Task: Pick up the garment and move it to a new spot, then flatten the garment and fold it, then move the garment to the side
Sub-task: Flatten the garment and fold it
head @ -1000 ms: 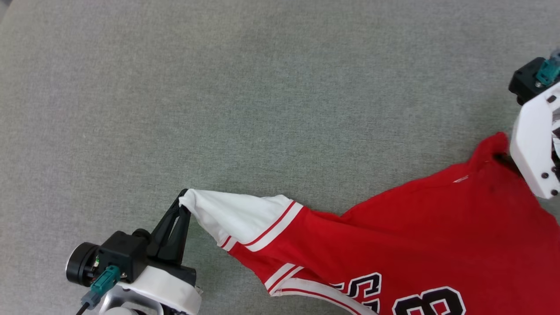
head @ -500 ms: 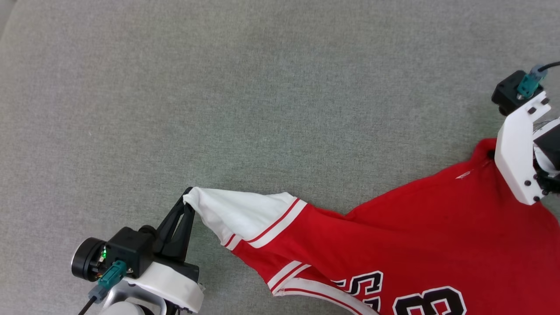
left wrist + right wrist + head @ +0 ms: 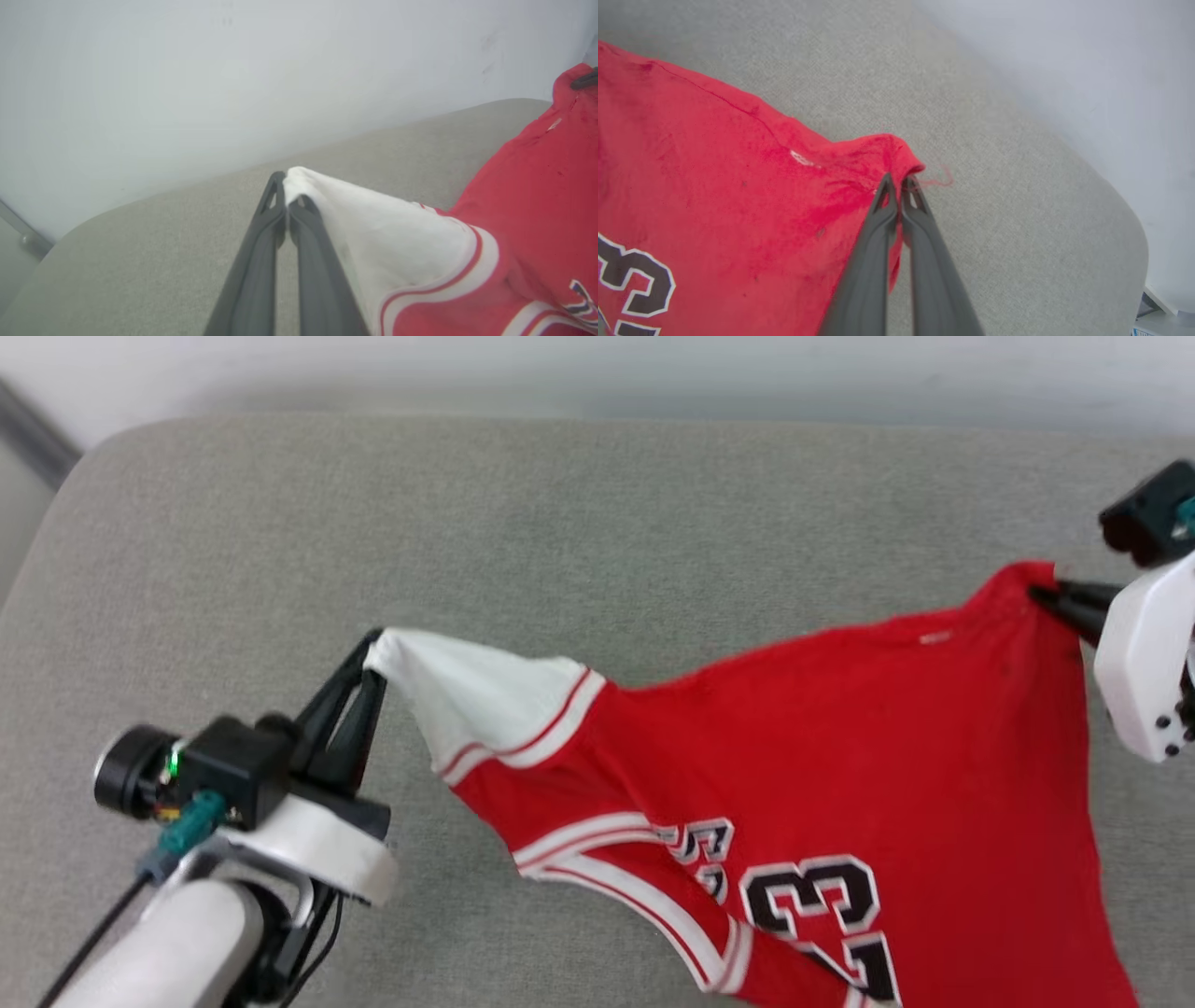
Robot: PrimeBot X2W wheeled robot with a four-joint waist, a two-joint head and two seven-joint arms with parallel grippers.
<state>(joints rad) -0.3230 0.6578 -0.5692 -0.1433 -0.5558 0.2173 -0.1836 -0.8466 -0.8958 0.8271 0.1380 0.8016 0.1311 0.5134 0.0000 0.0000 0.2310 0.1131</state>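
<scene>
The garment (image 3: 822, 728) is a red jersey T-shirt with white sleeves, striped trim and black numerals, stretched between my two grippers above a grey cushioned surface. My left gripper (image 3: 372, 649) is shut on the tip of the white sleeve (image 3: 373, 219); the left wrist view shows its gripper (image 3: 287, 189) pinching the cloth. My right gripper (image 3: 1041, 593) is shut on a red corner of the garment (image 3: 738, 186) at the right; its gripper (image 3: 899, 179) bites the hem in the right wrist view. The garment's lower part runs off the bottom edge of the head view.
The grey cushioned surface (image 3: 607, 513) has a rounded far edge with a pale wall (image 3: 597, 369) behind it. Its left corner curves away near a dark strip (image 3: 37, 439). Bare surface lies beyond and to the left of the garment.
My right gripper has closed on the red corner. Both grippers have lifted, pulling the garment taut. The head camera has tilted, so the surface's far edge and the wall now show.
</scene>
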